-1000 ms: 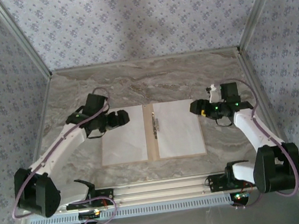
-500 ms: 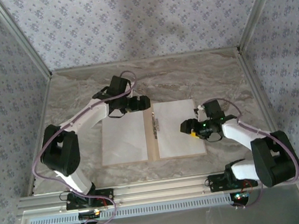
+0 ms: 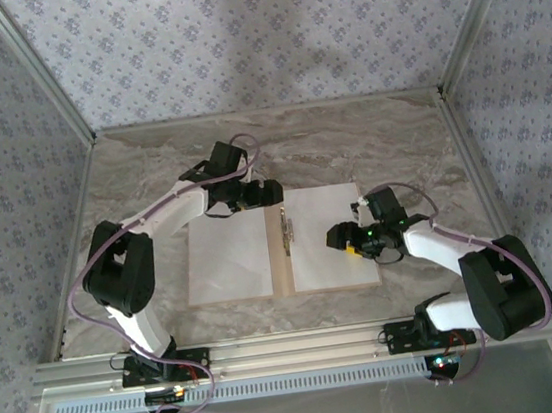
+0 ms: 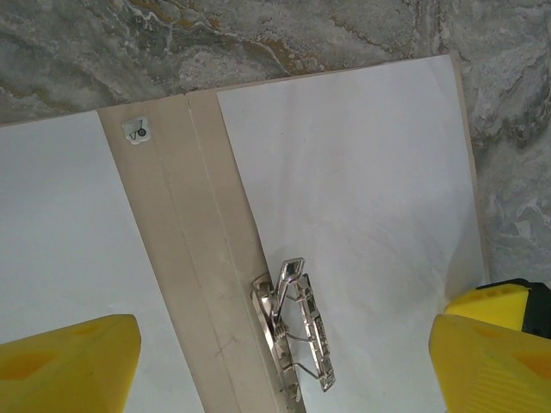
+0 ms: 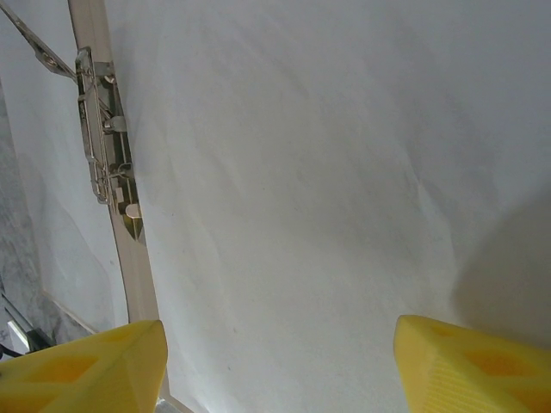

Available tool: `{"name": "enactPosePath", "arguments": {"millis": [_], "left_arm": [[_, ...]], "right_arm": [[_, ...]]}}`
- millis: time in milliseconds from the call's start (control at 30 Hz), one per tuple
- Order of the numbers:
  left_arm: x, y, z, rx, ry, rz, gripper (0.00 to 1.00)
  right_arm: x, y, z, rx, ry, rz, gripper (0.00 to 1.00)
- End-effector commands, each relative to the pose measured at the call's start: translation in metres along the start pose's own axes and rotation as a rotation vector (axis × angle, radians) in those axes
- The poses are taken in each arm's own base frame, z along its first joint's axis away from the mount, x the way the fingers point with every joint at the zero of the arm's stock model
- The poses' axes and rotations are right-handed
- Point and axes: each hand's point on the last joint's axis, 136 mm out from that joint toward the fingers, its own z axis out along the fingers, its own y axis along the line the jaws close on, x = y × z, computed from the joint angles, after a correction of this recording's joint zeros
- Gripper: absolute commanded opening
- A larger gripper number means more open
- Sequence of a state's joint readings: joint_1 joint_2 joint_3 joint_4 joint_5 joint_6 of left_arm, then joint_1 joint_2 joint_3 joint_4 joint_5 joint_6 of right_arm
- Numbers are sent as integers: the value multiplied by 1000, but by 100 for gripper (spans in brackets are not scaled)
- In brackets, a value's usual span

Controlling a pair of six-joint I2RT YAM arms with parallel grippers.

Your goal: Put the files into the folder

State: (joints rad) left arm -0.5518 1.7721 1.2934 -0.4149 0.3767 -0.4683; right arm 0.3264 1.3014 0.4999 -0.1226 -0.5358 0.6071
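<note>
- Both leaves of the open folder (image 3: 282, 276) carry paper: the left file (image 3: 227, 258) on the left leaf and the right file (image 3: 316, 207) on the right. The metal clip (image 4: 297, 331) sits at the crease; I cannot tell whether it pins either sheet.
- The left claw (image 3: 266, 194) hangs released and empty over the far end of the crease. Dropping there, a fingertip could snag the clip or crumple a sheet edge.
- The right claw (image 3: 337, 237), released and empty, hovers low over the right file. Pushing such thin paper could buckle it or skid it onto the desk (image 3: 369, 140).
- Swinging a leaf shut could spill an unpinned sheet.
</note>
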Motion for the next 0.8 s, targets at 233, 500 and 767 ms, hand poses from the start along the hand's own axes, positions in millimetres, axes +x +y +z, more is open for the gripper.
{"name": "enactPosePath", "arguments": {"millis": [233,500,767], "left_arm": [[-5,-9,15,36,35,-8,87],[-10,-18,33,95,59,4,86],[-11,-31,52,155,91,21,85]], "right_arm": [[3,5,-2,-3,-6,-7,72],[-4,24,-15,-42,-23,-32,73],[-4,39,-33,-80,-60,-27,73]]}}
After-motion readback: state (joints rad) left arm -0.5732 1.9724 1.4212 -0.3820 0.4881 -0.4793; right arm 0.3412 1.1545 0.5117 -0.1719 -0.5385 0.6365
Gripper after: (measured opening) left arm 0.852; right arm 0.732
